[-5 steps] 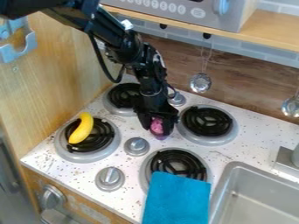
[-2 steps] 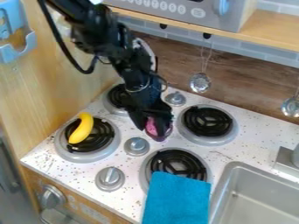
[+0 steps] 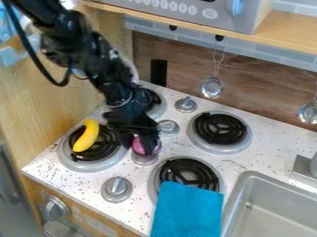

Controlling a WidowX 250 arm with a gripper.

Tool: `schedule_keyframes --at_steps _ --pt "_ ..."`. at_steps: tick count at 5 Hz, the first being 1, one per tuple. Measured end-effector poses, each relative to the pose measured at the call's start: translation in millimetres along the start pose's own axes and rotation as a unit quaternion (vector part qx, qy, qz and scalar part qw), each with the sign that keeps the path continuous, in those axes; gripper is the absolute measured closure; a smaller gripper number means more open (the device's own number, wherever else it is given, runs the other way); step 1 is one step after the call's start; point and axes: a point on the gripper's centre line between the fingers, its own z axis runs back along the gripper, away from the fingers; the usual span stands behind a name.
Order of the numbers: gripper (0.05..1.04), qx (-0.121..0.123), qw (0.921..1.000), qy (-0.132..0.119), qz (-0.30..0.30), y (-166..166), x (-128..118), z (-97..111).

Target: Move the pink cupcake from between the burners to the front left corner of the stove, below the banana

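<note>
Purple toy [image 3: 138, 145], right there in the grip of the black gripper [image 3: 140, 146], down low over the stovetop [image 3: 217, 161] and by the near middle knob [image 3: 144, 159], partly covering it from the camera. The gripper is closed on it, a dark finger to either side, and what peeks out between them is a pinkish-purple patch, a touch taller than wide in the view. That patch runs roughly up and down, leaning slightly, but the fingers cover so much that the toy's full long axis can't be made out, nor which end points where. Whether its underside touches the knob, can't say either. Over it all comes the arm [image 3: 93, 58], slanting down from the upper left. Just to the left, a yellow banana [image 3: 86, 135] lies across the left burner [image 3: 64, 151], its long axis running from upper right to lower left, bowed out to the right. Behind the toy and off to the right sits another knob [image 3: 168, 127], with the far right burner [image 3: 243, 140] beyond. Nearer the camera, right of the toy, there's the near burner [image 3: 155, 177], a blue cloth [image 3: 187, 209] draped over its front edge, and the sink [image 3: 272, 203] beside that.
</note>
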Motion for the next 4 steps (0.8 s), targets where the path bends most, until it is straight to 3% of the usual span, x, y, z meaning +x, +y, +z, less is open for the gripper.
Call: schedule_keyframes --at_steps 1,3,4 --pt "0.311 -0.001 0.9997 0.003 0.023 17 -20 7" --pt "0.311 0.023 0.9985 0.001 0.050 43 -34 11" --pt "0.311 0.040 0.9972 0.024 0.058 55 -45 1"
